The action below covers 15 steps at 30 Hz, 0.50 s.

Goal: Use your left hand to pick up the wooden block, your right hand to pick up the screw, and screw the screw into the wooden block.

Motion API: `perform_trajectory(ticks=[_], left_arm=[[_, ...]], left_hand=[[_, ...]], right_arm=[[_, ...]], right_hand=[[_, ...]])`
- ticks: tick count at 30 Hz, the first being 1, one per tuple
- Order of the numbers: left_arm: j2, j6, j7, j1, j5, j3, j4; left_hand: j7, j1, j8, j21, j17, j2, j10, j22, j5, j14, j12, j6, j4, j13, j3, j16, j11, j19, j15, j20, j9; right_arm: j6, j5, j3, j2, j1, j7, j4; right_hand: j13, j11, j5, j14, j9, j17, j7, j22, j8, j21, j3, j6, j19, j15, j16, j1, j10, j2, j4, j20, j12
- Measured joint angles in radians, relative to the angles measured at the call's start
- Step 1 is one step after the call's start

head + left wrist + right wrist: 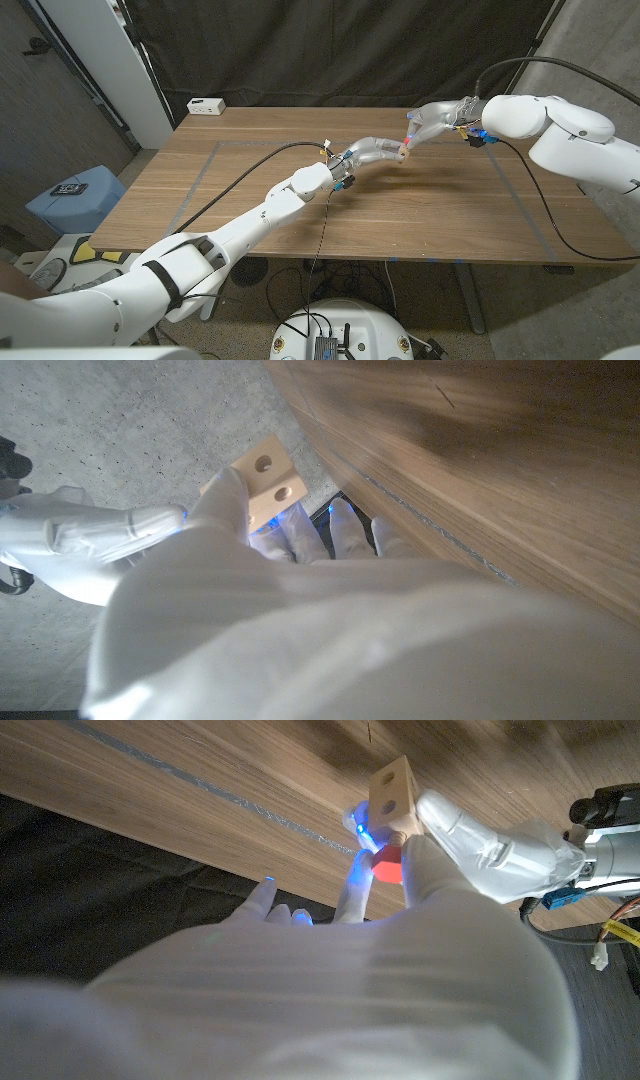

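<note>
Above the table's middle my left hand (372, 152) holds the pale wooden block (403, 152) in its fingertips. In the left wrist view the block (268, 480) shows two round holes on one face, with my left hand (300, 610) below it. My right hand (435, 120) reaches in from the right and pinches the red-headed screw (408, 126) right at the block. In the right wrist view the screw's red head (388, 866) sits against one face of the block (392, 792), pinched by my right hand (350, 980). The screw's shaft is hidden.
A small white box (207, 105) sits at the far left corner of the wooden table (250, 200). Grey tape lines mark a rectangle on the tabletop. Black cables trail from both arms. A blue bin (78, 196) stands on the floor to the left.
</note>
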<state>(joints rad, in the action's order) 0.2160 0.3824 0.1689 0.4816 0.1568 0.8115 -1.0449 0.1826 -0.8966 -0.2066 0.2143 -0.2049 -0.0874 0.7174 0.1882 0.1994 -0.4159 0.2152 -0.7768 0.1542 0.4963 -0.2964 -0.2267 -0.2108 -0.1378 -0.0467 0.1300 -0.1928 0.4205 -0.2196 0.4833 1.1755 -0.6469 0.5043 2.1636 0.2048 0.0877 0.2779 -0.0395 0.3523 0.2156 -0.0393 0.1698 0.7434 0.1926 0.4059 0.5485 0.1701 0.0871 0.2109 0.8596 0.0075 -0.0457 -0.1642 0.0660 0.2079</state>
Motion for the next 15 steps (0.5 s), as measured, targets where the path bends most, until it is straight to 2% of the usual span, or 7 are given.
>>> perform_trajectory(ticks=[15], left_arm=[[0.008,-0.008,-0.001,0.008,-0.002,0.0,-0.02]], left_hand=[[0.002,0.0,-0.001,0.0,0.0,0.0,0.0,0.0,0.001,0.0,0.0,-0.002,0.0,0.0,0.0,0.0,0.0,0.0,0.0,0.0,-0.001]], right_arm=[[0.01,0.001,-0.003,0.004,-0.004,-0.006,0.01]], right_hand=[[0.0,0.0,0.0,0.009,0.008,0.001,-0.007,0.0,0.019,0.0,0.004,0.021,0.005,-0.001,0.004,-0.004,0.021,-0.004,0.004,-0.005,0.0]])
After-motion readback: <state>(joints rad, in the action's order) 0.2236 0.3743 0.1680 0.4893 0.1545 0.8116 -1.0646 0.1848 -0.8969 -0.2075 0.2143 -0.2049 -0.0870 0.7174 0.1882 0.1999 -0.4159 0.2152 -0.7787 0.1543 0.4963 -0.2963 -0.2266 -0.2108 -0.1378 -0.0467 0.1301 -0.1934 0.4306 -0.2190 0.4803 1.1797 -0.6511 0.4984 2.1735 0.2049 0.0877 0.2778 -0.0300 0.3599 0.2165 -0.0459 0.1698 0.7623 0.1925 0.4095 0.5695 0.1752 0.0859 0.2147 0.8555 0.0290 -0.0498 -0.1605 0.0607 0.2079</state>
